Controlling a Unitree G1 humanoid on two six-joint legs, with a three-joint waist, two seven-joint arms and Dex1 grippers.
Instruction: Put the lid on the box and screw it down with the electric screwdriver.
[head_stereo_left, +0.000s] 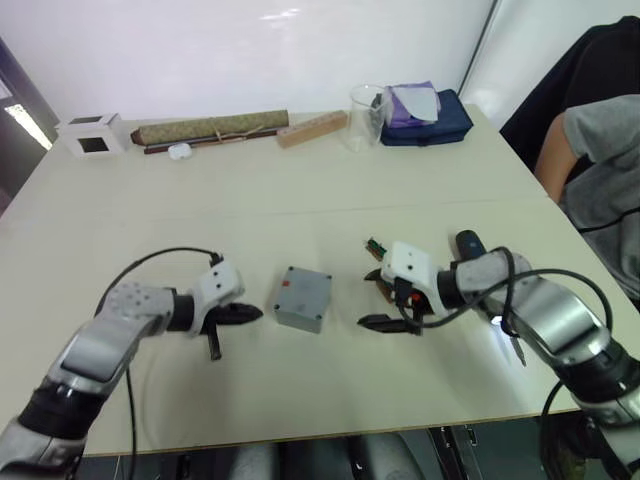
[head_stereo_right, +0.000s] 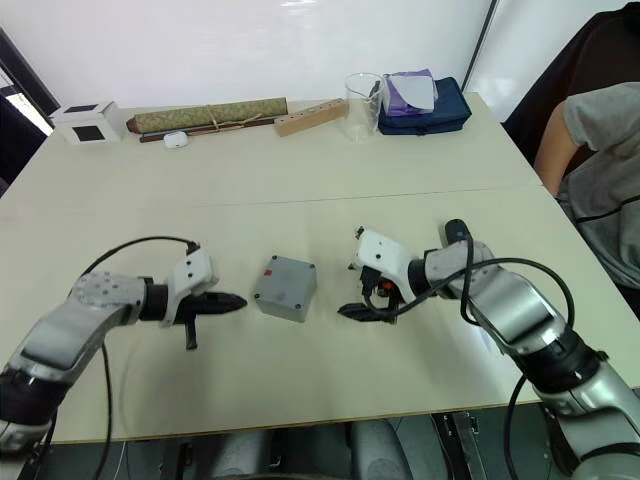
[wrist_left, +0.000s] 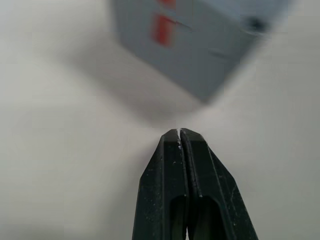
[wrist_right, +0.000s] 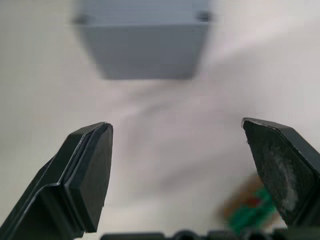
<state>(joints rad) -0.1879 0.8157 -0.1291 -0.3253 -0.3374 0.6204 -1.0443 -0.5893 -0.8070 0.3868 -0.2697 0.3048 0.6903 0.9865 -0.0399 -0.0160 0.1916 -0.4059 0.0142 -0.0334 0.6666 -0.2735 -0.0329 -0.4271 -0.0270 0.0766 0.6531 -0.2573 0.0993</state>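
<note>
The grey box (head_stereo_left: 301, 306) stands on the table between my two grippers. The lid (head_stereo_left: 304, 287), with its small red mark, lies flat on top of it. My left gripper (head_stereo_left: 255, 313) is shut and empty, its tip a short way from the box's left side. My right gripper (head_stereo_left: 368, 298) is open with nothing between its fingers, a short gap from the box's right side. The dark electric screwdriver (head_stereo_left: 468, 243) lies on the table under my right forearm, with a white light at its tip by the table's front edge.
A small green part (head_stereo_left: 377, 246) lies just behind my right gripper. Along the far edge are a white cube (head_stereo_left: 92, 135), a rolled scroll (head_stereo_left: 210, 128), a wooden block (head_stereo_left: 312, 128), a glass beaker (head_stereo_left: 366, 115) and a blue bag (head_stereo_left: 425, 115). A person (head_stereo_left: 600, 170) sits at the right.
</note>
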